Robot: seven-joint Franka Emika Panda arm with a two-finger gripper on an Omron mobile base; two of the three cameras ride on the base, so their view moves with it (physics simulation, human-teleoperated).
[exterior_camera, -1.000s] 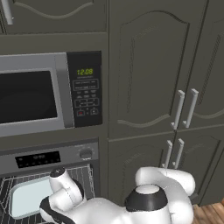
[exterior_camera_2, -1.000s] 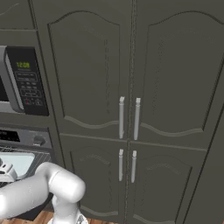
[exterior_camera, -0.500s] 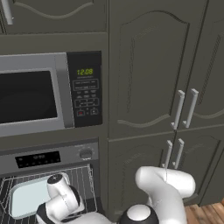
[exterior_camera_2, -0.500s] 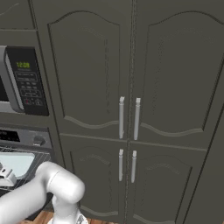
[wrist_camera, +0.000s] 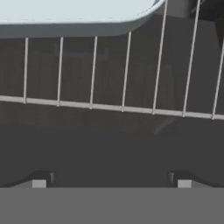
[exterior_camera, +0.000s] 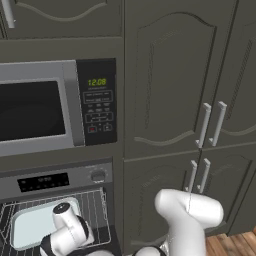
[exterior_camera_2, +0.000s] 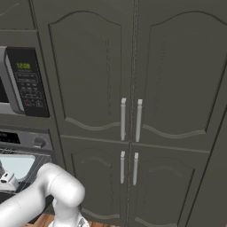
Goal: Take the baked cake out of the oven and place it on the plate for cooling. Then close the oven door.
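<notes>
While oven [exterior_camera: 55, 182] gapes, empty tray inside

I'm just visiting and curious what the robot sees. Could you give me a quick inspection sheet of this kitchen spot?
Surface: wire rack in the oven, carrying an empty tray.
Job's things: baked cake nothing seen; plate nothing seen.
Clutter: nothing seen.
Grippers: gripper open, empty, low in front of the rack, short of the tray.
Cables: nothing seen.
Surroundings: microwave above the oven, tall cabinet doors shut.
</notes>
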